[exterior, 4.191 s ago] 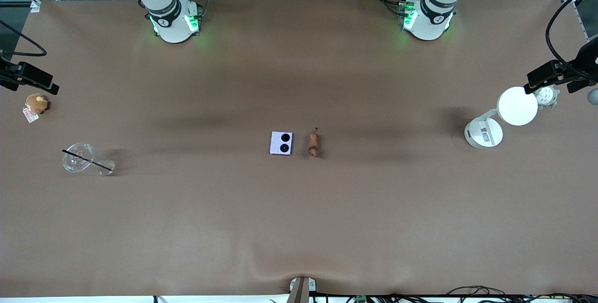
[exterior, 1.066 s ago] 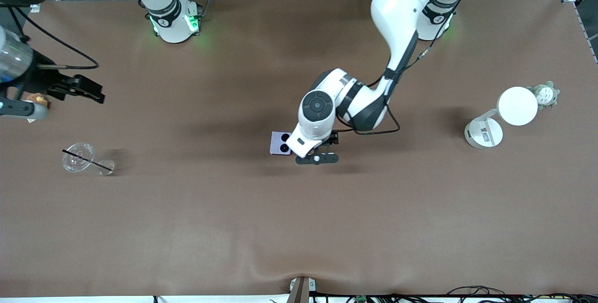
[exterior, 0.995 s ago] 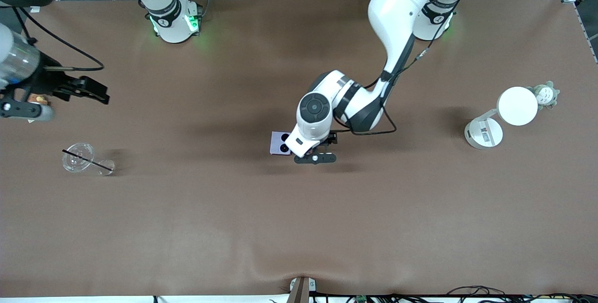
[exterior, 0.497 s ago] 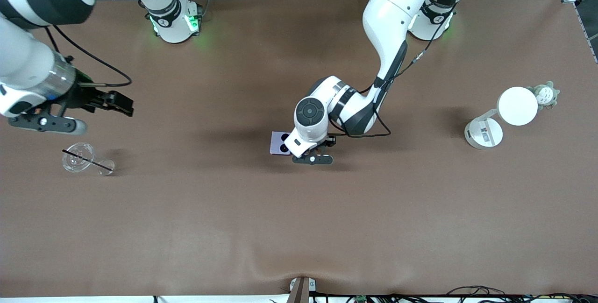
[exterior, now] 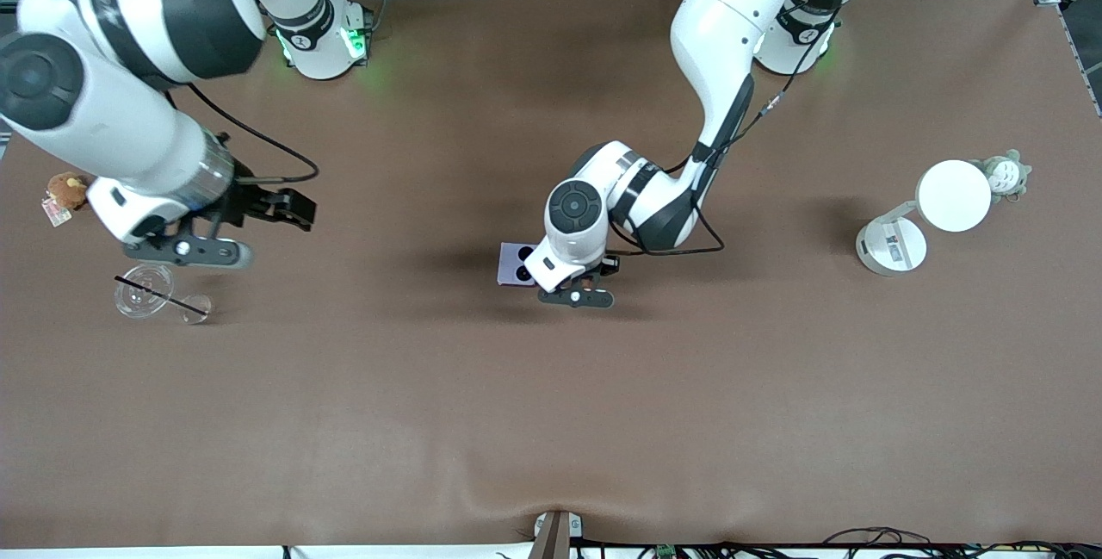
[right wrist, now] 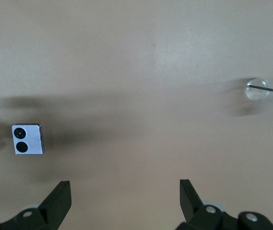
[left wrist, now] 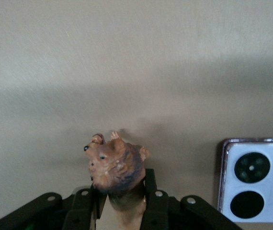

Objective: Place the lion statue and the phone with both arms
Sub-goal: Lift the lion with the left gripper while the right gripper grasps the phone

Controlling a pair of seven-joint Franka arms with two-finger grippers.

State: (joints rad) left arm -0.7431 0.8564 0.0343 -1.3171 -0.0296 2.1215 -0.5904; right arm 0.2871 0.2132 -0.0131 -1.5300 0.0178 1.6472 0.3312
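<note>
Left gripper [left wrist: 121,203]: down at the brown worktop [exterior: 551,421] at mid-table; black fingers [left wrist: 152,201] clamped on the body of the small orange-brown lion statue [left wrist: 116,166].
Lion statue: long axis runs along the fingers' gap, dark-maned head poking out past the fingertips; hidden under the wrist in the front view.
Pale lavender squarish phone [exterior: 515,263]: flat on the worktop, just beside the lion toward the right arm's end; two black circles face up.
Right gripper [exterior: 297,209]: in the air over bare worktop near its own end, fingers [right wrist: 60,201] spread wide, holding nothing.
</note>
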